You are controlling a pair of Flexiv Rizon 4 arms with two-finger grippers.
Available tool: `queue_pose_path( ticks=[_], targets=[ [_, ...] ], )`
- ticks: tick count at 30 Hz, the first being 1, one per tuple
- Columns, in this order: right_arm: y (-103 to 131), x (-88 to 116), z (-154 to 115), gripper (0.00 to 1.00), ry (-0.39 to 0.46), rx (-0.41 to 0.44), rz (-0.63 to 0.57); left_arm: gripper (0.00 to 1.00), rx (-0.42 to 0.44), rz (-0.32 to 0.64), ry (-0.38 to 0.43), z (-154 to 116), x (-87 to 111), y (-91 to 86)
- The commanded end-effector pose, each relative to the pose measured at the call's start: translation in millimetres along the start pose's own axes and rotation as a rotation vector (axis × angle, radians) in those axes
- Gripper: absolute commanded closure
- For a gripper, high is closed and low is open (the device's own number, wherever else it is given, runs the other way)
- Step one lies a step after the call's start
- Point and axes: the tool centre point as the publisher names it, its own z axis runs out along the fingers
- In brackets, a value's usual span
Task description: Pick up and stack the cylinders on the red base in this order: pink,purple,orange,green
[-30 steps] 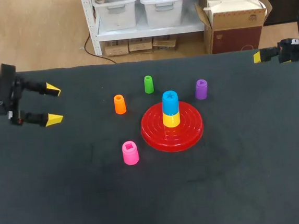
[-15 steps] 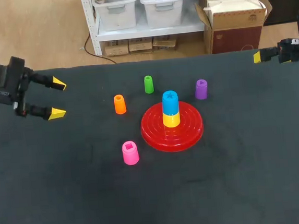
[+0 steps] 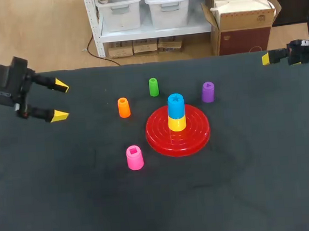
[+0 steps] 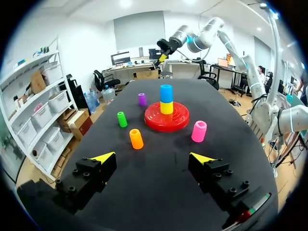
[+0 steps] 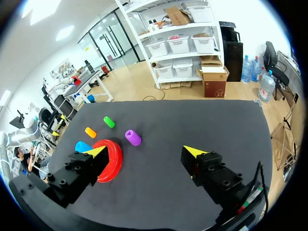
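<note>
Left pincer (image 3: 60, 100), apart and empty, just drifted toward the far edge, so you've still got the pink cylinder (image 3: 134, 158) to grab; right pincer (image 5: 144, 151) apart too.

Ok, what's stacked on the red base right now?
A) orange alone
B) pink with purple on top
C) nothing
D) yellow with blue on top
D: a yellow cylinder sits on the base with a blue one on it; pink, purple, orange and green stand off it on the table.
</note>
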Motion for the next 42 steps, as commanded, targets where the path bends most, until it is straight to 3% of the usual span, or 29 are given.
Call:
queue_pose_path(
  ticks=[1, 22, 23, 26, 30, 38, 42],
  targets=[
    [-1, 0, 0, 0.00, 0.000, -0.001, -0.001, 0.00, -0.005, 0.005, 0.003, 4, 0.0, 0.6],
    [-1, 0, 0, 0.00, 0.000, -0.001, -0.001, 0.00, -0.009, 0.008, 0.004, 5, -1.4, 0.0],
    [14, -8, 11, 0.00, 0.090, -0.007, -0.069, 0.00, -0.009, 0.008, 0.004, 5, -1.4, 0.0],
    [50, -18, 29, 0.00, 0.221, -0.102, -0.196, 0.00, -0.009, 0.008, 0.004, 5, -1.4, 0.0],
    [91, -12, 47, 0.00, 0.408, -0.131, -0.378, 0.00, -0.009, 0.008, 0.004, 5, -1.4, 0.0],
    [160, 3, 71, 0.00, 0.634, -0.166, -0.684, 0.00, -0.009, 0.008, 0.004, 5, -1.4, 0.0],
    [190, 12, 83, 0.00, 0.731, -0.112, -0.876, 0.00, -0.009, 0.008, 0.004, 5, -1.4, 0.0]
  ],
)
